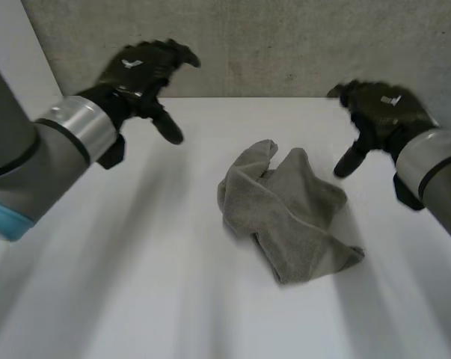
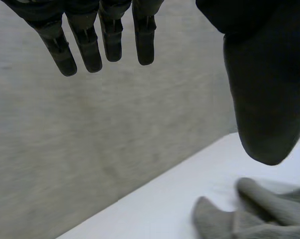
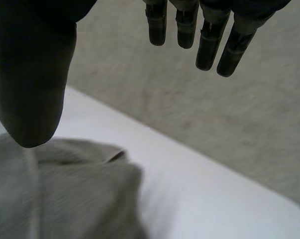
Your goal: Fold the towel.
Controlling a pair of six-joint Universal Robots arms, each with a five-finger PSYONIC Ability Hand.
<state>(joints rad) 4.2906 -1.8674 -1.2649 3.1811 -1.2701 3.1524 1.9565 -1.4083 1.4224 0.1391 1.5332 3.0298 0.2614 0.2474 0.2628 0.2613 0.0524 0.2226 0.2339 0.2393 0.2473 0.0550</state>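
Your grey towel point(image 1: 289, 213) lies crumpled mid-tabletop point(image 1: 135, 284). Your left hand point(image 1: 143, 71) and right hand point(image 1: 378, 108) hover on either side of it, fingers relaxed and spread, holding nothing, clear of the cloth.

Right hand point(image 3: 35, 74) hangs above the table point(image 3: 214, 209), fingers point(image 3: 209, 45) straight and set apart from the thumb, nothing between them. Grey towel point(image 3: 65, 199) lies crumpled on the white table beneath the thumb, folds bunched. Beyond the table's edge stands a mottled grey wall point(image 3: 229, 124).
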